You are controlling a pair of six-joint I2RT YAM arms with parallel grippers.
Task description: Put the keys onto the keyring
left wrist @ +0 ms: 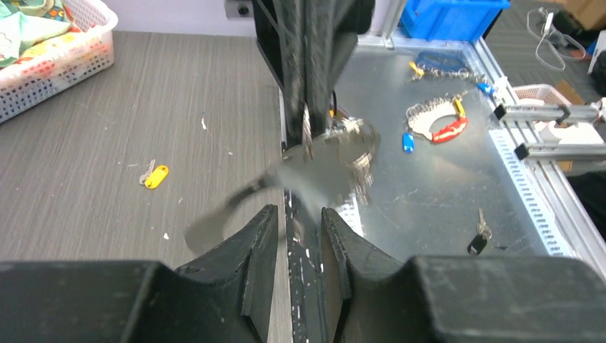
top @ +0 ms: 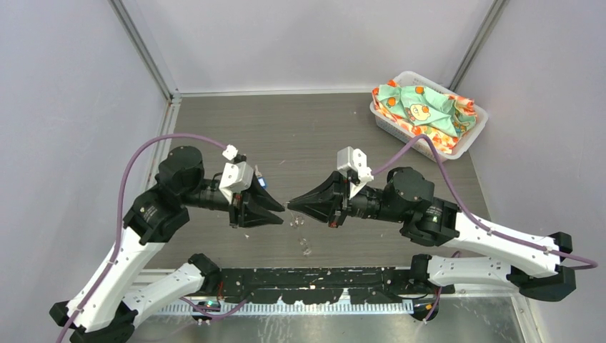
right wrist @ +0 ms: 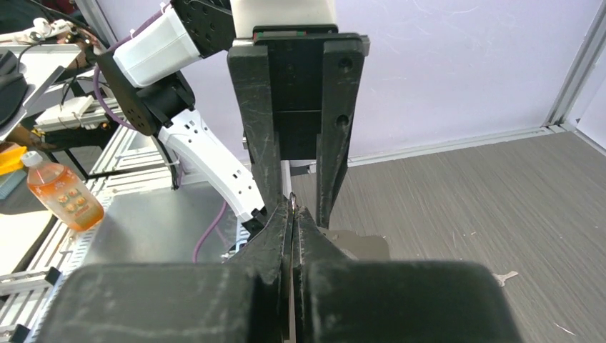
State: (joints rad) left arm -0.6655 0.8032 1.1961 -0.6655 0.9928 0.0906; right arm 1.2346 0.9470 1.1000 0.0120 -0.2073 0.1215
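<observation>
My two grippers meet tip to tip above the middle of the table. My right gripper (top: pixel 291 205) (right wrist: pixel 291 212) is shut on a thin metal edge, the keyring (left wrist: pixel 321 169). In the left wrist view a flat, see-through charm is a blurred grey shape hanging from the right gripper's tips. My left gripper (top: pixel 280 212) (left wrist: pixel 299 213) is open and empty, its fingers just short of the charm. The yellow-headed key (left wrist: pixel 154 175) lies flat on the table beyond the grippers. A blue-headed key (left wrist: pixel 407 141) lies on the metal plate past the table's near edge.
A white basket (top: pixel 464 146) of patterned cloth stands at the back right. The metal plate holds a red and white ring (left wrist: pixel 439 125), a black-headed key (left wrist: pixel 477 241) and other bunches. A small silver key-like piece (right wrist: pixel 506 276) lies on the table.
</observation>
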